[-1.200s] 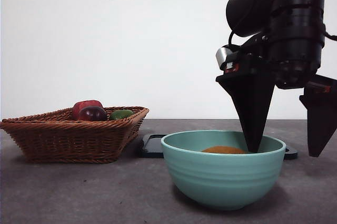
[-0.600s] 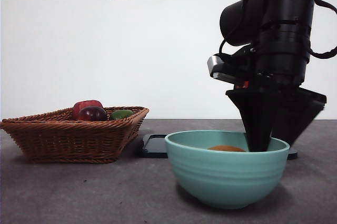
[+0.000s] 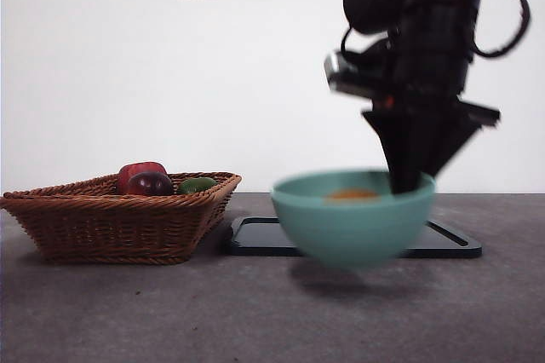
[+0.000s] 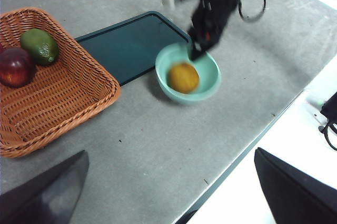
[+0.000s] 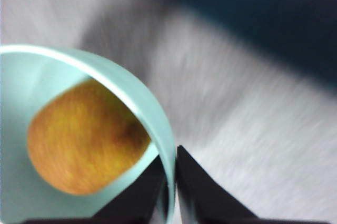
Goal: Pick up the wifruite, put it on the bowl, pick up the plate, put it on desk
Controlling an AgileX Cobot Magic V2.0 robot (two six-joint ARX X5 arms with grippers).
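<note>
One rim grip carries everything: the right gripper (image 5: 169,182) has its fingers clenched on the ridged mint-green bowl (image 3: 353,214), apparently clear of the dark grey worktop (image 3: 170,312). The brown-orange oval wifruite (image 4: 183,77) inside could roll; the left gripper (image 4: 168,192) waits, spread.

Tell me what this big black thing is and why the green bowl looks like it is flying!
The black thing is a robot arm. Its right gripper, like a two-finger hand, pinches the rim of the bowl and holds it up above the desk, so there is a shadow underneath. Inside the bowl lies a brown-orange fruit. One picture looks across the desk from low down. Another comes from a camera on the resting arm, whose left gripper hangs open, high over the desk. The third is a close-up from the busy arm's wrist. Also on the desk are a dark flat tray and a wicker basket holding red, purple and green fruit.
</note>
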